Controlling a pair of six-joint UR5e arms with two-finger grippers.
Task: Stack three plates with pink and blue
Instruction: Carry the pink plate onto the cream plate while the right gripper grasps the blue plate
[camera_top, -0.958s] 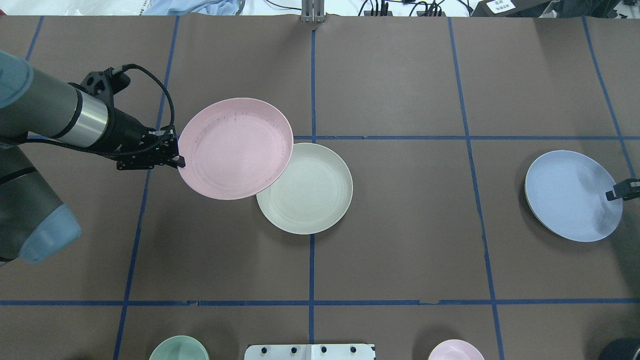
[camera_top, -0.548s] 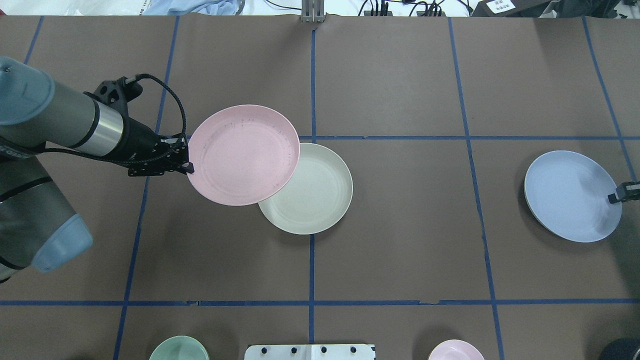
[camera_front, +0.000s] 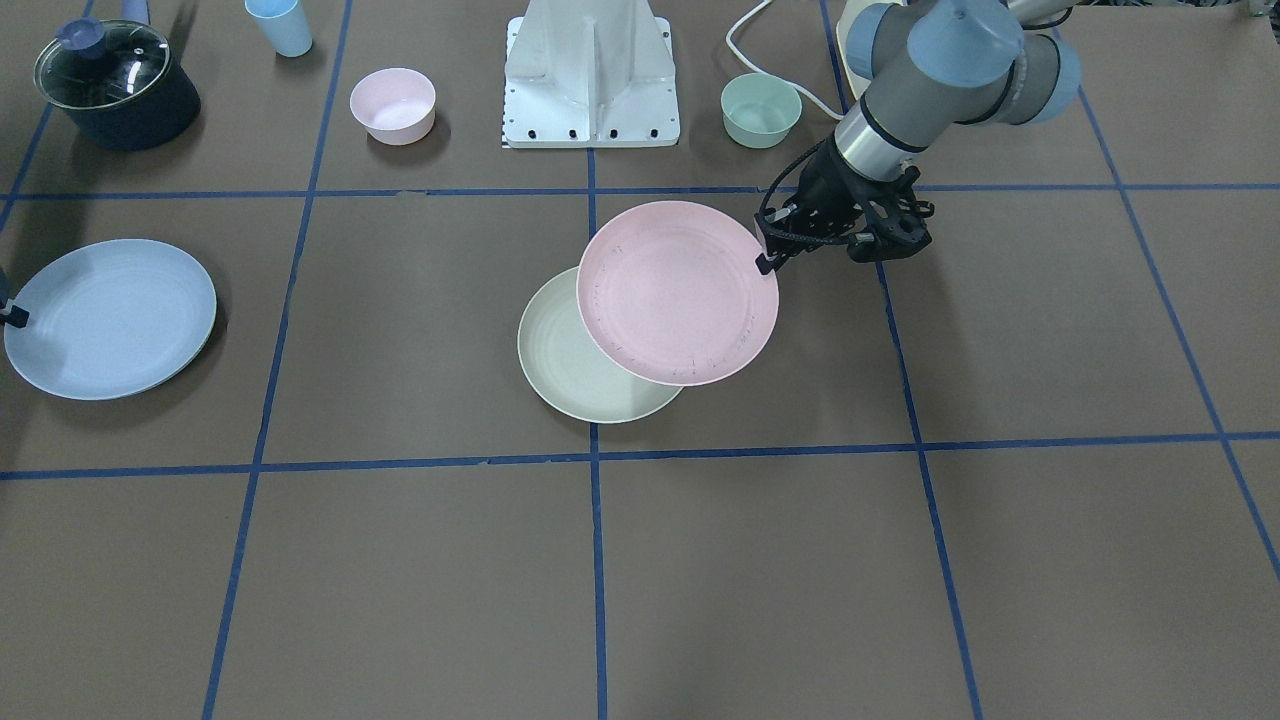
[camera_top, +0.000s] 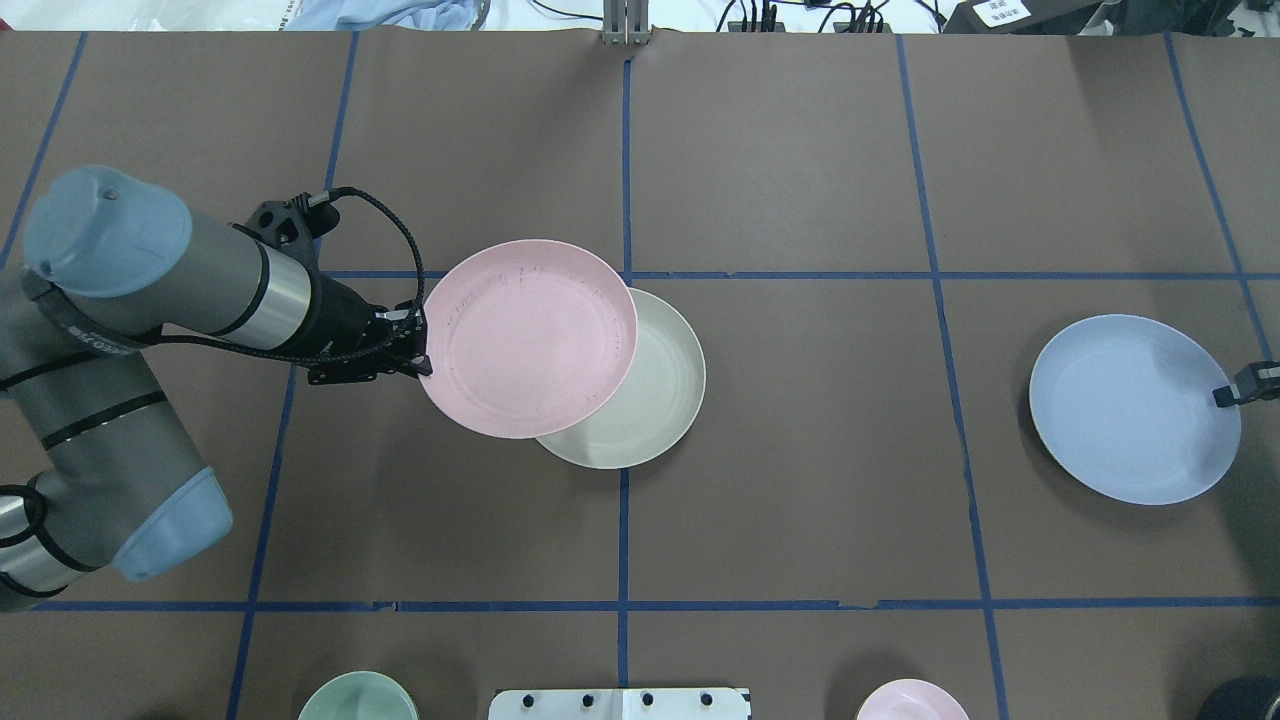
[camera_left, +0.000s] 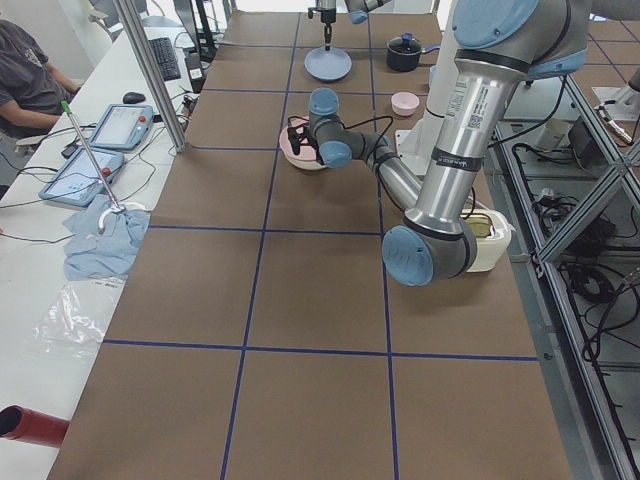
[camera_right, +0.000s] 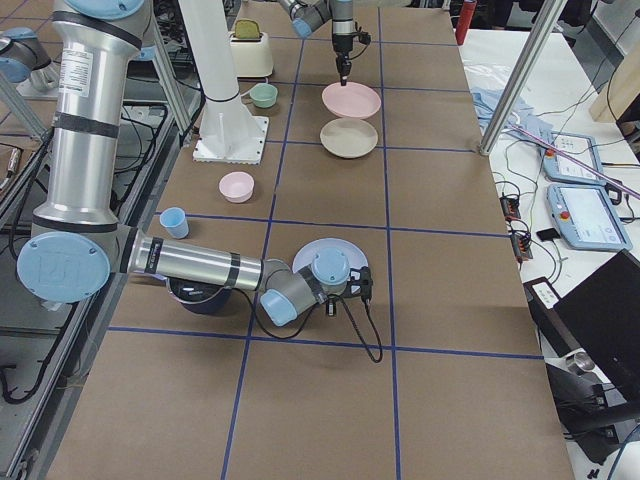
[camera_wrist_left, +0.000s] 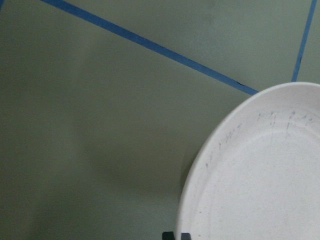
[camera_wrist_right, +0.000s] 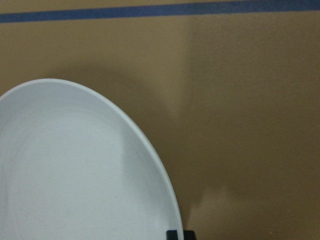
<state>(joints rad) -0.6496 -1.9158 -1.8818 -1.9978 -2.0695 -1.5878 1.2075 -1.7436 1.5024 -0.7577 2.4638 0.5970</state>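
Note:
My left gripper (camera_top: 422, 366) is shut on the near-left rim of the pale pink plate (camera_top: 530, 338) and holds it above the table, overlapping the left part of the cream-white plate (camera_top: 655, 400), which lies flat at the table's middle. In the front view the pink plate (camera_front: 678, 292) covers the cream-white plate's (camera_front: 570, 370) upper right part. My right gripper (camera_top: 1222, 396) is shut on the right rim of the pale blue plate (camera_top: 1130, 408), held a little off the table at the right. The blue plate also shows in the front view (camera_front: 108, 318).
A mint-green bowl (camera_front: 760, 109), a small pink bowl (camera_front: 393, 104), a pale blue cup (camera_front: 280, 25) and a dark lidded pot (camera_front: 115, 85) stand near the robot's white base (camera_front: 590, 75). Blue tape lines grid the brown table (camera_top: 800, 480).
My left gripper has carried the pink plate to the right and nearer, further over the cream-white plate. The blue plate has shifted slightly left and looks lifted.

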